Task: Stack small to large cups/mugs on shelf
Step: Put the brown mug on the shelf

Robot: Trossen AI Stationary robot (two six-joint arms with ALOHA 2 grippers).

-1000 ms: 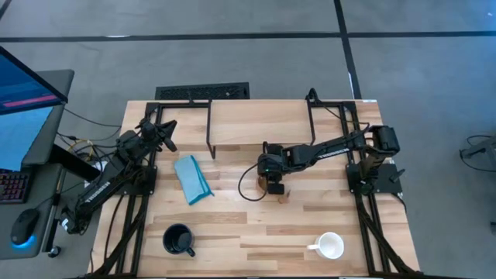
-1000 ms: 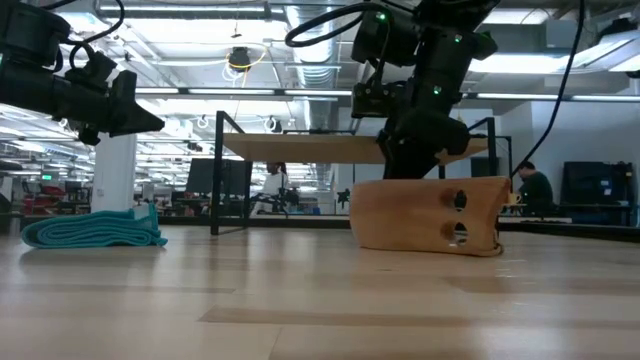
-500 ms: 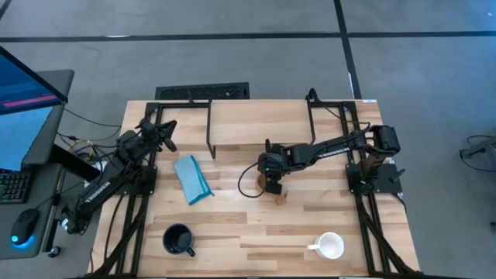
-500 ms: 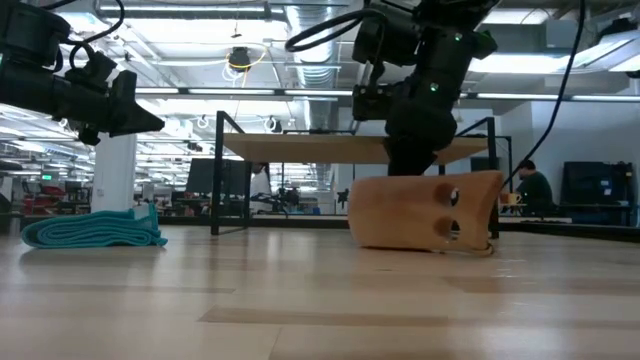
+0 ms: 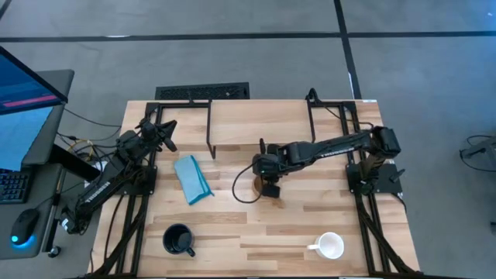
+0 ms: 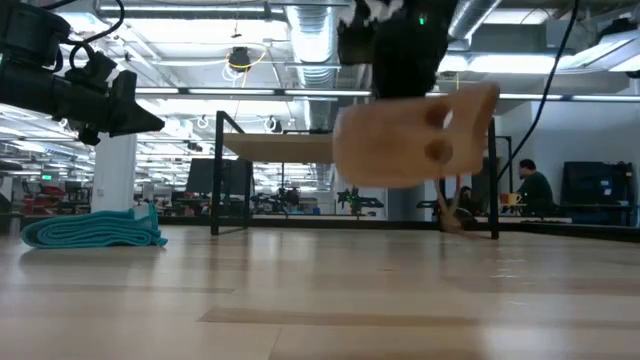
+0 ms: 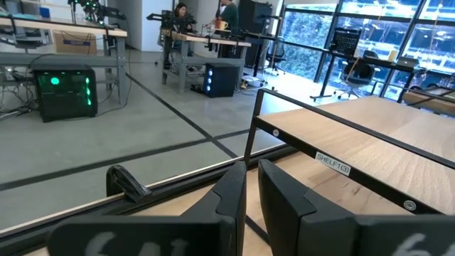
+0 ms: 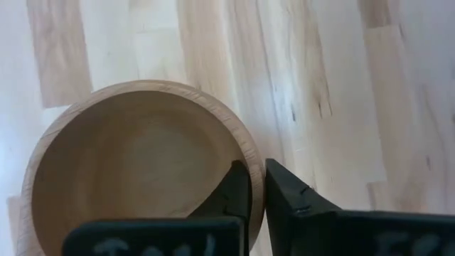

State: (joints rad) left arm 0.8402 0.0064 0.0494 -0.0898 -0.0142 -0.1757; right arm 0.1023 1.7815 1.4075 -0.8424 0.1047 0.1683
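Left gripper [image 5: 164, 132]: parked up near the table's back-left corner, off the surface, fingers pinched together on nothing. It looks like it's just waiting out of the way, aimed toward the shelf.

Blue cloth [image 5: 192, 179]: folded, lying flat between the left arm and the middle of the table. Not part of the stacking job, so it seems fine where it is.

Black mug [image 5: 178, 239]: sitting near the front-left edge, untouched, well apart from both arms.

Shelf [image 5: 260, 116]: at the back centre, plank top bare as far as the overhead view shows. The left wrist view shows a small label on its left edge.

Right gripper [image 5: 267, 180]: reached out over the middle of the table, just in front of the shelf, fingers clamped on the rim of the wooden cup [image 6: 415, 135], one finger inside the bowl and one outside. Gripping the wall probably makes sense because the cup is shallow and too wide to take across.

Wooden cup: hanging clear of the table, tilted, about level with the shelf top in the low view. Likely the first piece heading for the shelf, though that's a guess.

White mug [image 5: 331, 246]: near the front-right edge, handle pointing left, untouched.

Hard to see: from overhead the right gripper covers most of the wooden cup; in the low view it's smeared and its handle is hard to make out.
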